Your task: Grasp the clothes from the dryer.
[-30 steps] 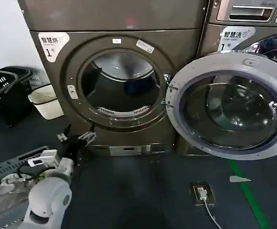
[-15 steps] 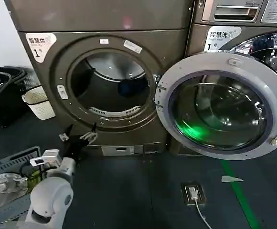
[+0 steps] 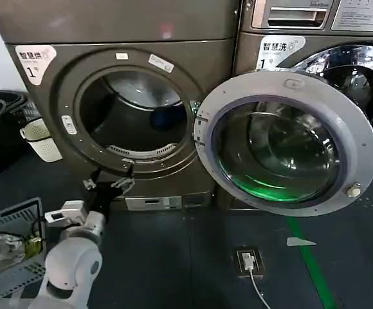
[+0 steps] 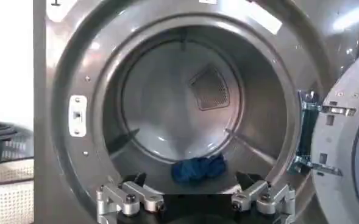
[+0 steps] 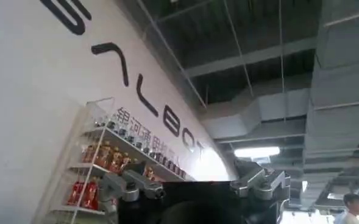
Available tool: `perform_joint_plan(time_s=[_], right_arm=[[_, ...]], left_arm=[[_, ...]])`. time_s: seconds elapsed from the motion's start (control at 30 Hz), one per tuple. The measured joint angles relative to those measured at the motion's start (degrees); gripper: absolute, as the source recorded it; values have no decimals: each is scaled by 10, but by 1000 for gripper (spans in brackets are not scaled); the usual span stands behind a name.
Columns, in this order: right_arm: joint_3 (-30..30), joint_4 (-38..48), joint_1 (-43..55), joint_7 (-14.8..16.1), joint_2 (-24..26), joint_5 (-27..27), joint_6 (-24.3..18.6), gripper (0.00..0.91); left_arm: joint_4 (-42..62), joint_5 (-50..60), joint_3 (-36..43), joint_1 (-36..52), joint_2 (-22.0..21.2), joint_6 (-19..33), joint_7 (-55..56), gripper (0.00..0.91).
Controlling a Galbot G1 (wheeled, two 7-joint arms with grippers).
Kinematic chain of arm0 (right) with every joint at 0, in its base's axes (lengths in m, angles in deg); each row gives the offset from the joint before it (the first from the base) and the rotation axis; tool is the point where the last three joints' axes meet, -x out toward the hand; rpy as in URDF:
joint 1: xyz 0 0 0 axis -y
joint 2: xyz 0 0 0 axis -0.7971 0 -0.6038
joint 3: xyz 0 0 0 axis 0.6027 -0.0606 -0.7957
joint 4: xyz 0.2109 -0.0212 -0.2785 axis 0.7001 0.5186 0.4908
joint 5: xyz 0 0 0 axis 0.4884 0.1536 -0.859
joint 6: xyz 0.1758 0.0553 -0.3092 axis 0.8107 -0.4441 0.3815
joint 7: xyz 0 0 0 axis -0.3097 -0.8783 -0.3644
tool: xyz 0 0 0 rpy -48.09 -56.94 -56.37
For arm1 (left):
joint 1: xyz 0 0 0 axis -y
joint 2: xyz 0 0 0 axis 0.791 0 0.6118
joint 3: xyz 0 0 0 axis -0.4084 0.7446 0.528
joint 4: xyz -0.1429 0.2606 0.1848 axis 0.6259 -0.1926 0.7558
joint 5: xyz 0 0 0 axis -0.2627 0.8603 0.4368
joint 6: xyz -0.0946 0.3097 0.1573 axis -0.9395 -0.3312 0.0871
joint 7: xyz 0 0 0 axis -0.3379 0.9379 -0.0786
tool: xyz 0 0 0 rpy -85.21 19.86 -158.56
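Dark floor (image 3: pixel 173 257), green stripe (image 3: pixel 309 264), dryer (image 3: pixel 128 109) door (image 3: pixel 286 141) open.

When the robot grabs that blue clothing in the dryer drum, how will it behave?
The blue clothing lies crumpled, so it is probably floppy and will drape. It looks small, likely light. The open left tool may pinch only a fold.

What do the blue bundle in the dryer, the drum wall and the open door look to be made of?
Blue bundle: soft cloth, matte, crumpled folds. Drum wall: likely brushed steel, dull grey sheen with a perforated vent. Open door: pale grey ring, probably plastic, around a glossy glass-like window showing reflections. The left pincer hangs open before the opening, outside the drum.
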Motion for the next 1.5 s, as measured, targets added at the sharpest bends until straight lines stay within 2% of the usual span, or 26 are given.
perform_joint_plan(time_s=[0.57,1.5], right_arm=[[-1,3,-4,7,-2,-2,-32,907],[0,4,-6,10,-3,-2,-45,907]], left_arm=[[7,-1,7,15,3,-1,0,907],[16,0,13,25,-2,-1,-1,907]])
